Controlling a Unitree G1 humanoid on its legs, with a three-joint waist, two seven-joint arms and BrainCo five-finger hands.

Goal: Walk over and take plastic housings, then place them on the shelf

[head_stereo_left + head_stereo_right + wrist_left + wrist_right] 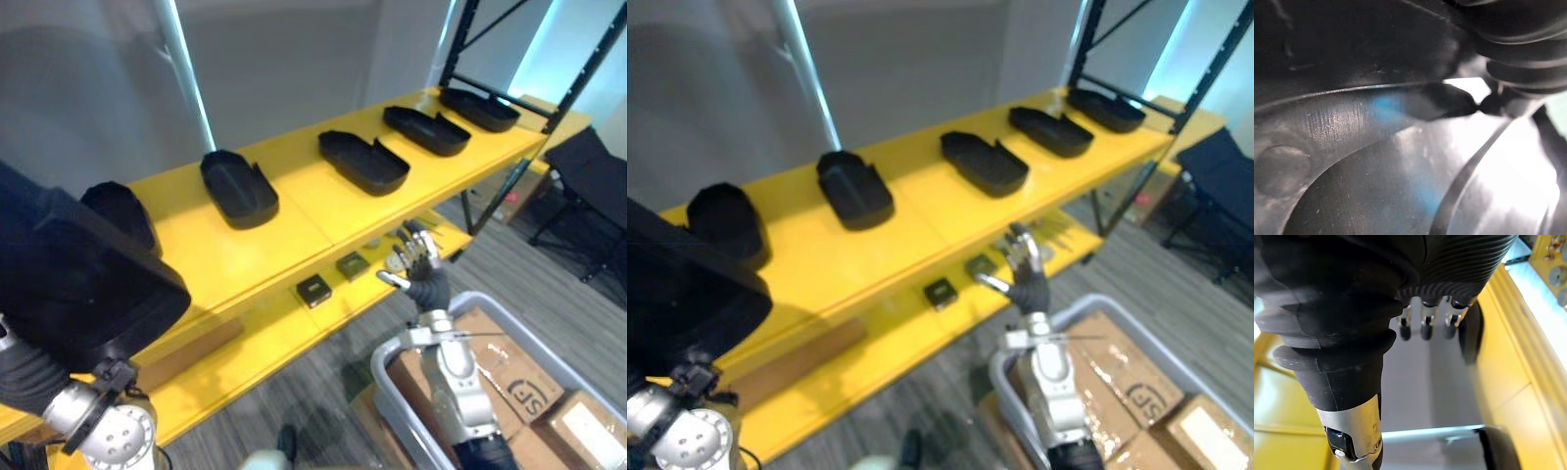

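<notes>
right hand [423, 272] is hovering in front of the long yellow metal shelf [196, 245], level with its top board. its fingers [1425, 325] are standing straight and spread wide, and it is holding nothing.

left hand [1518, 54] is sitting beneath a large black plastic housing [88, 284], which is riding on the end of the left arm just off the near end of the shelf. the fingers are hidden under this housing, so the grip cannot be told. the left wrist view is looking into its smooth dark inner wall.

five more open black plastic housings are lying in a row on the shelf's top board, apart from one another:
- the first [118, 211], partly behind the carried one
- the second [238, 186]
- the third [362, 162]
- the fourth [426, 130]
- the fifth [480, 108], at the far end

two small dark square parts [313, 290] [353, 264] are resting on the shelf's lower board, lower than the right hand.

a grey plastic bin [382, 372] is standing on the floor before the shelf, holding brown cardboard boxes [509, 377].
</notes>
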